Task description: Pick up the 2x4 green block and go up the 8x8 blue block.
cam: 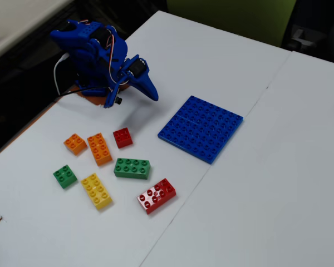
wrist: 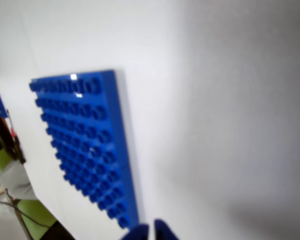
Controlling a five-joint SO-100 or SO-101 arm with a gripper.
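A white table (cam: 256,183) fills the frame, its far edge meeting a dark floor and a green chair back. The 2x4 green block (cam: 132,167) lies flat, studs up, among the loose bricks, untouched and apart from the arm. Around it sit a red 2x4 brick (cam: 156,195) just beside its lower right, a yellow brick (cam: 96,191) to its lower left, an orange 2x4 brick (cam: 99,148) and a small red brick (cam: 122,137) above, with a small orange brick (cam: 75,143) and a small green 2x2 brick (cam: 64,176) farther left. The 8x8 blue block (cam: 201,128) rests flat to the right, clear of the bricks, seemingly left open as the landing spot. The blue arm (cam: 94,53) is folded back near its base, its gripper (cam: 150,89) pointing toward the plate, empty, fingertips drawn together in the wrist view. The pick-up appears not yet begun; the gripper would first need to swing over the bricks and open.
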